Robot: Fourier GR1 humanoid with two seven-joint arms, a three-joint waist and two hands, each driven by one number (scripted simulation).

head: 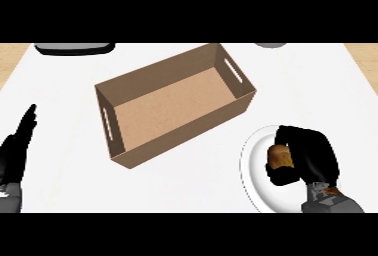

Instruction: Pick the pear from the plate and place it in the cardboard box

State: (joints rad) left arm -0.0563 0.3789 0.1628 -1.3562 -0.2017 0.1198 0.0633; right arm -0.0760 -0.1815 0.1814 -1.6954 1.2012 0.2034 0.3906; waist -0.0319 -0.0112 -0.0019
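Observation:
A brown, speckled pear (279, 156) sits on the white plate (255, 172) at the lower right. My right hand (310, 152) lies over the plate with its fingers curled round the pear, hiding most of it. The open cardboard box (175, 104) stands in the middle of the counter, turned at an angle, with nothing inside it. It lies up and to the left of the plate, a short gap away. My left hand (16, 150) rests at the left edge, fingers straight and pointing up, holding nothing.
A dark grey object (74, 48) shows at the top left edge. A small grey round thing (272, 45) peeks in at the top right. Wooden floor shows beyond the white counter's far corners.

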